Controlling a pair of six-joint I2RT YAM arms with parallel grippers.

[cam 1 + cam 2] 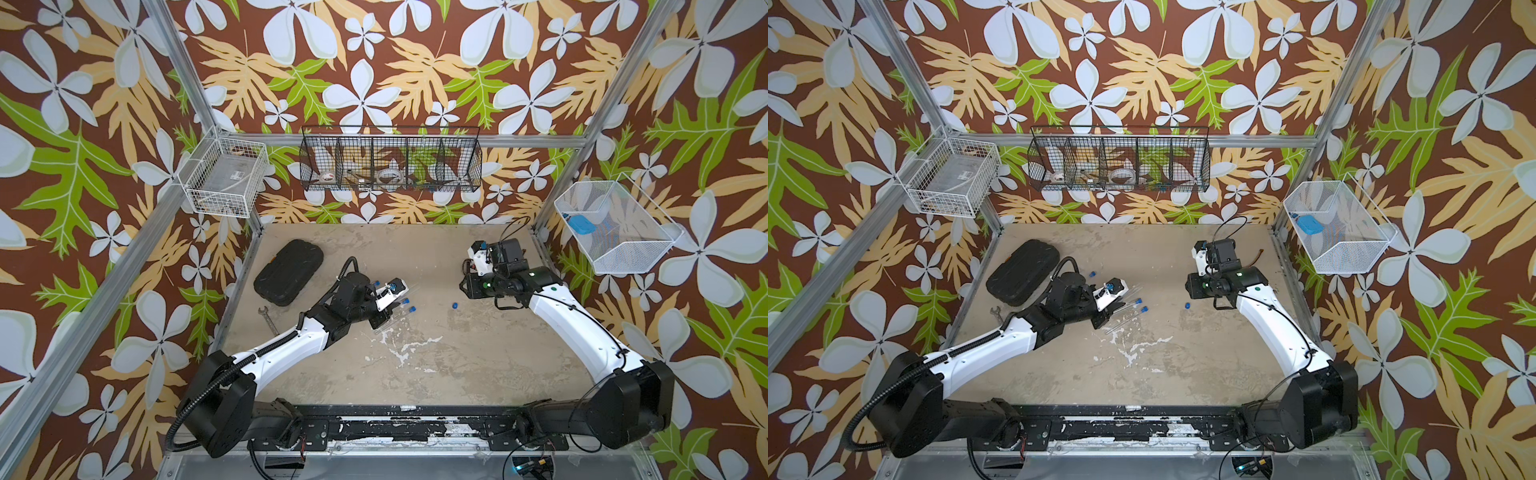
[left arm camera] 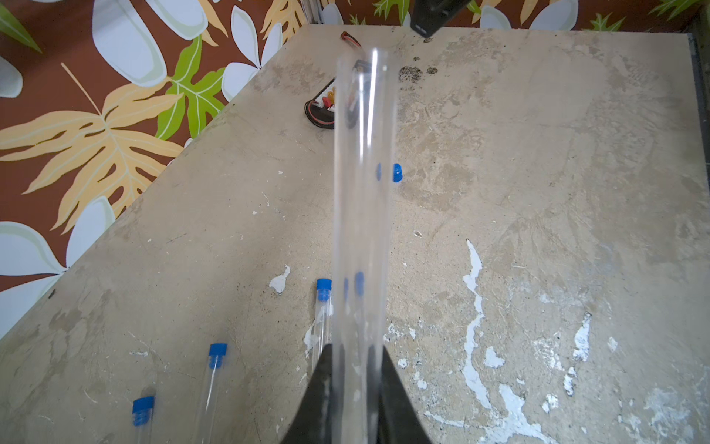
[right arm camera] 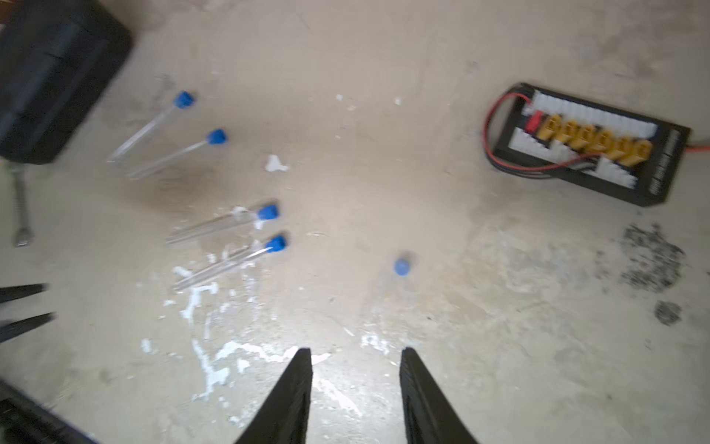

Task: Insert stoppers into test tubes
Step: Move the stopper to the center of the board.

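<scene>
Black fingers of the left claw are clamped on the held tube near one end. Its open mouth points away from the wrist and carries no stopper. Right claw hangs above the worktop with jaws apart and nothing between them. One loose stopper lies on the worktop between the two arms, nearer the right claw. Four stoppered tubes lie flat near the left arm. The right wrist view is blurred, so how deep their plugs sit cannot be confirmed.

Risks, as judged:
- Stopper is small and round: an off-centre pinch may roll or flick it away.
- Tube is clear and slick: an axial push during insertion may slide it through the grip.
- Tilted approach may jam the stopper at the rim.
- Low left-arm travel may knock the tubes lying beneath.

Worktop surface is beige and scuffed, with white chipped patches. A black case, a wrench and a connector board also lie on it. Floral-patterned walls on an aluminium frame carry wire baskets.
</scene>
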